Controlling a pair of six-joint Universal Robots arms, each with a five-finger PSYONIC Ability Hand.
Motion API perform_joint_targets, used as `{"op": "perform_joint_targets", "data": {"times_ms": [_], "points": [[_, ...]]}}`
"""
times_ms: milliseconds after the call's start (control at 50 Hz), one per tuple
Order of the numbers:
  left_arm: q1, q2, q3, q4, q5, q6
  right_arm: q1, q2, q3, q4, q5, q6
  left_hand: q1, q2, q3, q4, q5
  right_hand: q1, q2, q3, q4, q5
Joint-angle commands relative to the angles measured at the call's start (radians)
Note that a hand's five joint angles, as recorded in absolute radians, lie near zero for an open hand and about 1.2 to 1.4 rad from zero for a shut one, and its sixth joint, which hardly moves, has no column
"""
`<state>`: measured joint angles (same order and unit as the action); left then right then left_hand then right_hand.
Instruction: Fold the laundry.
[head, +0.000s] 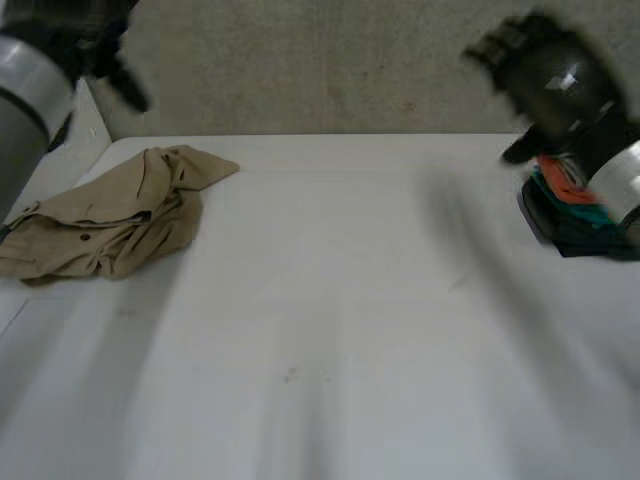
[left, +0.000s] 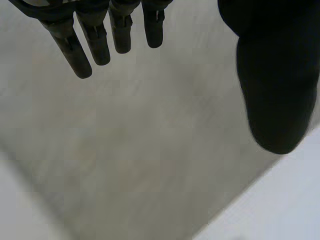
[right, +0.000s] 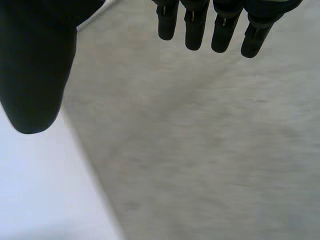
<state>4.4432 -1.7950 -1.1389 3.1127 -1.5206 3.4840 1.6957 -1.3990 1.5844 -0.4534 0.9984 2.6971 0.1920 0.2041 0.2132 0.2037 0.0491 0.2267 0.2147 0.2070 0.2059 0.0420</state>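
**One crumpled beige cloth shirt (head: 110, 220), nearer the left hand (head: 100, 45)**

It lies at the frame's left on the white table (head: 340, 330), long axis from lower left to upper right. The left hand hangs at upper left, just beyond it, fingers (left: 95, 45) straight, spread from the thumb, empty. The right hand (head: 550, 85), upper right near a dark stack of coloured clothes (head: 570, 215), is likewise splayed and empty, well apart.
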Motion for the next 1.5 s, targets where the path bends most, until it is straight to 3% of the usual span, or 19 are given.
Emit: {"op": "perform_joint_targets", "data": {"times_ms": [20,80,200,300,380,420,440,460,540,600,700,800,940,1020,1040,1080,1220,1340,1500], "points": [[0.163,-0.249,0.008,0.035,-0.006,0.302,0.070,0.087,0.083,0.177,0.025,-0.075,-0.014,-0.026,-0.035,-0.025,-0.045,-0.052,-0.040,-0.032,-0.031,-0.042],[0.208,-0.414,0.050,0.101,0.045,0.372,0.094,0.135,0.098,0.219,0.039,-0.137,-0.017,-0.029,-0.038,-0.028,-0.048,-0.052,-0.040,-0.032,-0.031,-0.042],[0.309,-0.664,0.165,0.188,0.281,0.379,0.085,0.149,0.155,0.223,0.069,-0.191,-0.014,-0.026,-0.035,-0.025,-0.045,-0.052,-0.040,-0.032,-0.031,-0.042],[0.331,-0.834,0.304,0.205,0.347,0.375,0.085,0.152,0.175,0.220,0.071,-0.192,0.007,-0.005,-0.015,-0.005,-0.025,-0.052,-0.040,-0.032,-0.031,-0.042],[0.335,-0.925,0.410,0.207,0.347,0.368,0.085,0.153,0.181,0.219,0.071,-0.194,0.317,0.305,0.296,0.306,0.285,-0.052,-0.040,-0.032,-0.031,-0.042],[0.332,-0.945,0.439,0.218,0.347,0.360,0.085,0.155,0.184,0.219,0.072,-0.195,1.034,1.022,1.013,1.022,1.002,-0.052,-0.040,-0.032,-0.031,-0.042],[0.326,-0.945,0.441,0.224,0.347,0.360,0.085,0.155,0.184,0.219,0.072,-0.197,1.203,1.190,1.181,1.191,1.171,-0.052,-0.040,-0.032,-0.031,-0.042],[0.323,-0.945,0.439,0.240,0.339,0.359,0.085,0.155,0.186,0.219,0.074,-0.198,1.204,1.192,1.183,1.193,1.173,-0.052,-0.040,-0.032,-0.031,-0.042],[0.282,-0.821,0.372,0.323,0.248,0.310,0.084,0.155,0.186,0.214,0.078,-0.197,1.204,1.192,1.183,1.193,1.173,-0.052,-0.040,-0.032,-0.031,-0.042],[0.220,-0.618,0.239,0.405,0.177,0.207,0.084,0.153,0.186,0.210,0.088,-0.197,1.204,1.192,1.183,1.193,1.173,-0.052,-0.040,-0.032,-0.031,-0.042],[0.118,-0.384,0.047,0.494,0.166,0.034,0.082,0.152,0.186,0.199,0.106,-0.194,1.204,1.192,1.183,1.193,1.173,-0.052,-0.040,-0.032,-0.031,-0.042],[-0.077,-0.186,-0.149,0.465,0.168,-0.114,0.082,0.143,0.186,0.199,0.128,-0.184,1.204,1.192,1.183,1.193,1.173,-0.052,-0.040,-0.032,-0.031,-0.042],[-0.300,-0.217,-0.272,0.465,0.154,-0.152,0.079,0.135,0.175,0.200,0.169,-0.177,1.204,1.192,1.183,1.193,1.173,-0.052,-0.040,-0.032,-0.031,-0.042],[-0.416,-0.365,-0.236,0.449,0.157,-0.155,0.067,0.133,0.170,0.200,0.229,-0.174,1.204,1.192,1.183,1.193,1.173,-0.052,-0.040,-0.032,-0.031,-0.042],[-0.453,-0.406,-0.222,0.433,0.158,-0.148,0.062,0.133,0.170,0.200,0.242,-0.171,0.673,0.661,0.652,0.661,0.641,-0.052,-0.040,-0.032,-0.031,-0.042],[-0.482,-0.426,-0.216,0.408,0.157,-0.145,0.055,0.133,0.166,0.200,0.267,-0.160,0.357,0.345,0.336,0.345,0.325,-0.052,-0.040,-0.032,-0.031,-0.042],[-0.476,-0.276,-0.209,0.319,0.128,-0.137,0.039,0.104,0.147,0.213,0.304,-0.073,0.092,0.080,0.071,0.080,0.060,-0.052,-0.040,-0.032,-0.031,-0.042],[-0.355,-0.129,-0.306,0.304,0.057,-0.132,0.056,0.072,0.147,0.281,0.306,0.019,0.095,0.083,0.074,0.083,0.063,-0.052,-0.040,-0.032,-0.031,-0.042],[-0.217,-0.125,-0.418,0.259,0.063,-0.135,0.150,0.075,0.143,0.467,0.306,0.107,0.101,0.089,0.080,0.089,0.069,-0.052,-0.040,-0.032,-0.031,-0.042]]}}
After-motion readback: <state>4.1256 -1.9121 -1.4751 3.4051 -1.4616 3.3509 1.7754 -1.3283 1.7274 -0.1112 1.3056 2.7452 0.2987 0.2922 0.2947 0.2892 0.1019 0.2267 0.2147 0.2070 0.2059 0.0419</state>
